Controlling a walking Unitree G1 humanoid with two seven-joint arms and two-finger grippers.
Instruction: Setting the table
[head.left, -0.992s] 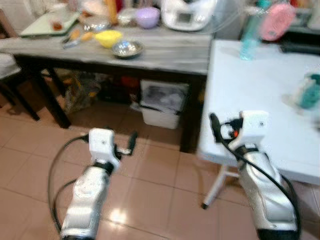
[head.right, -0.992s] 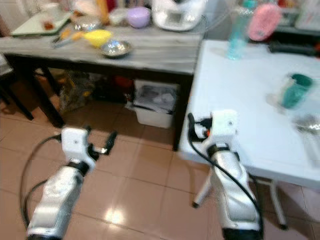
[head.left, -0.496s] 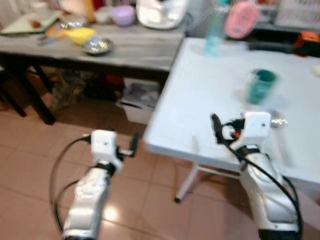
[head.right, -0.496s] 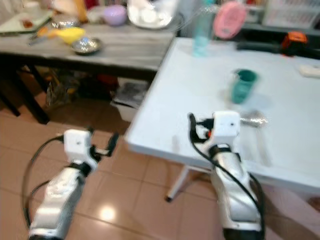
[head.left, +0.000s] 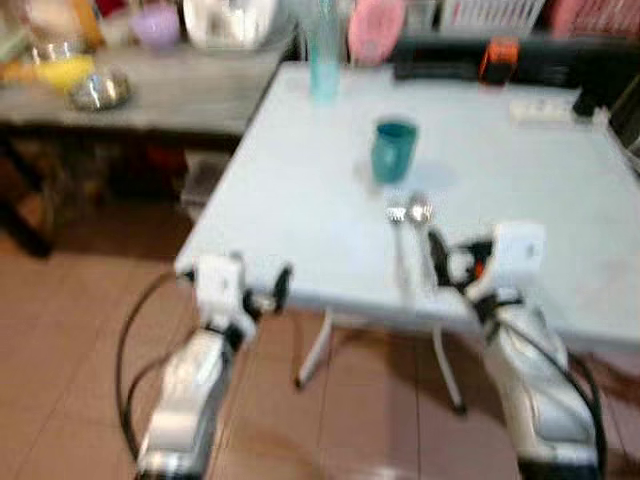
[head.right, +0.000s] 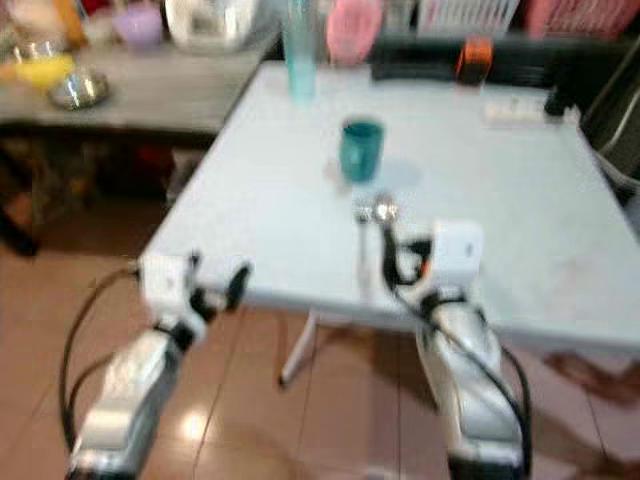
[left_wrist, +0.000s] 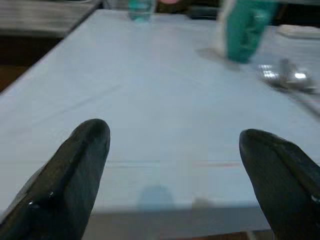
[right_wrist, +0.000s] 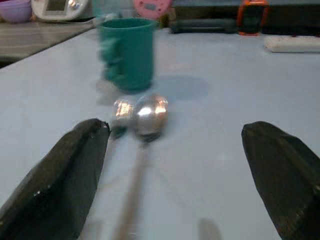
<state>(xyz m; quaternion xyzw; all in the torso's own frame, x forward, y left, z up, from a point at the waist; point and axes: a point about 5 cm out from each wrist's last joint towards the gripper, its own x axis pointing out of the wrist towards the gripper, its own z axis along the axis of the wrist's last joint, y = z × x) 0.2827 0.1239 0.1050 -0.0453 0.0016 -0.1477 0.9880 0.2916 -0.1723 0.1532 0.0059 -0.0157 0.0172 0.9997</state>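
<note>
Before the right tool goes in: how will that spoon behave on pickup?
The spoon looks like shiny metal, so probably stiff and slippery under the fingers. It lies flat on the smooth white table, so it may skid rather than lift. The fork lies right beside it and could get nudged.

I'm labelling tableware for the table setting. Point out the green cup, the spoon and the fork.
green cup (right_wrist: 127, 52), right wrist view, on its side wall.
spoon (right_wrist: 149, 115), right wrist view, on its bowl.
fork (head.left: 396, 214), left eye view, on its tines.
</note>
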